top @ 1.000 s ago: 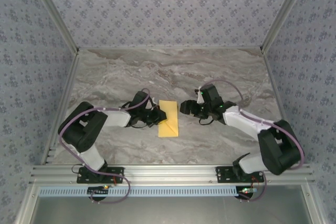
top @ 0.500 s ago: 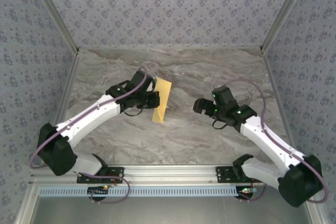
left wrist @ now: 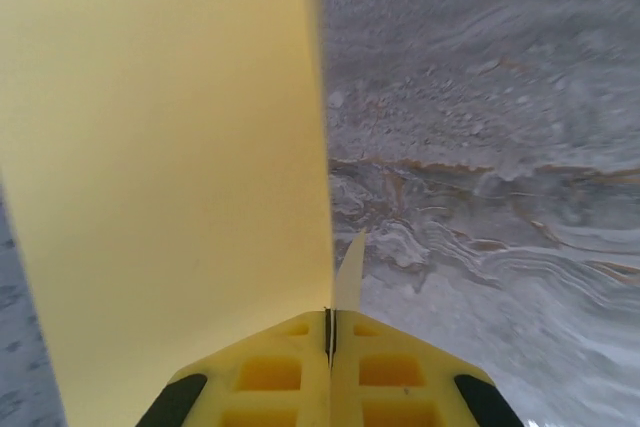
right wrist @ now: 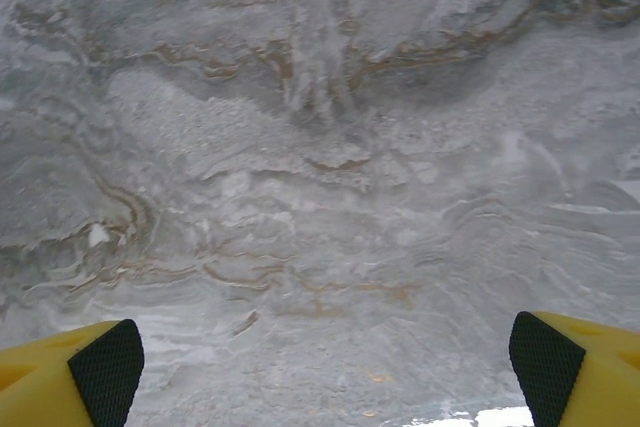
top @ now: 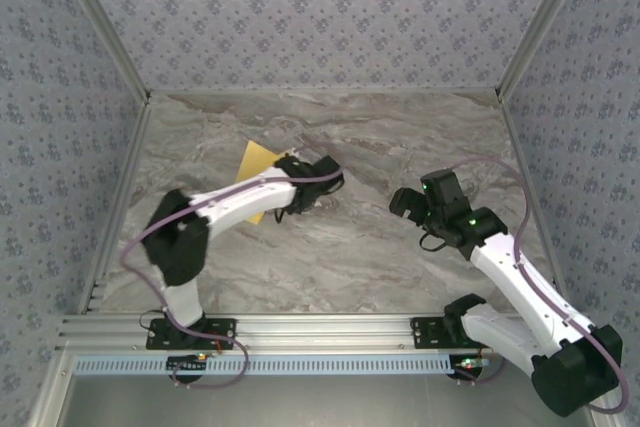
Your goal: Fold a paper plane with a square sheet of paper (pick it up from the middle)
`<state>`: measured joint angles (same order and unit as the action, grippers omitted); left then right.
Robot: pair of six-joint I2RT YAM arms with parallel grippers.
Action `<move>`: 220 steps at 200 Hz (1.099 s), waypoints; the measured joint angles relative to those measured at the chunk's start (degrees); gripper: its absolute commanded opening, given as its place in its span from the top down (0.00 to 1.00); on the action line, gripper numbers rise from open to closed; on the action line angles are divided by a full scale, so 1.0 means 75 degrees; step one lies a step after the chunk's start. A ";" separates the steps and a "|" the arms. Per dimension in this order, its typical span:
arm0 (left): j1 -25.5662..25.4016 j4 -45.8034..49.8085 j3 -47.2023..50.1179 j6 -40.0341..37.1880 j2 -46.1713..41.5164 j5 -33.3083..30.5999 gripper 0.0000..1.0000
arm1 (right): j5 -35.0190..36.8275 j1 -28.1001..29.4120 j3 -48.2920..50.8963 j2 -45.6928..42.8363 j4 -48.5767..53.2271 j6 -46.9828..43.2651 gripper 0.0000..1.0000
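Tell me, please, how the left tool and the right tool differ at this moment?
The left tool is shut, pinching the yellow paper; the right tool is wide open and holds nothing. The left tool has paper spreading beside it; the right tool faces just the marble table. Both have yellow fingers with black pads.

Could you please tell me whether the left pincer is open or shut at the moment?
Shut: the left pincer has its fingers pressed together, pinching the edge of the yellow paper.
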<state>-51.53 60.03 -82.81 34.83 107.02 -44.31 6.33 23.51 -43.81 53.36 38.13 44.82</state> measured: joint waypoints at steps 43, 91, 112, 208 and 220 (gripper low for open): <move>-0.0408 0.0522 -0.1142 0.0863 0.2084 -0.0443 0.94 | -0.0192 -0.0530 0.0009 0.0000 0.0157 -0.0198 0.01; -0.0793 0.0385 -0.1553 0.1139 0.2675 0.0277 0.90 | -0.0484 -0.0874 0.0230 -0.0003 0.0198 -0.0522 0.01; -0.0833 0.0067 -0.1553 0.1099 0.2678 0.0851 0.86 | -0.0565 -0.1032 0.0341 -0.0003 0.0207 -0.0522 0.02; -0.0766 -0.1376 -0.1769 0.0536 0.1413 0.3856 0.23 | -0.0933 -0.1434 0.0449 0.0026 0.0306 -0.0560 0.06; -0.0708 -0.1734 -0.1728 0.0536 0.0819 0.4392 0.19 | -0.1116 -0.1431 0.0420 0.0111 0.0239 -0.0618 0.11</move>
<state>-56.84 47.03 -95.77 38.85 113.16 -11.38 -2.04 12.78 -40.66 54.19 39.92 40.18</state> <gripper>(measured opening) 0.780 0.931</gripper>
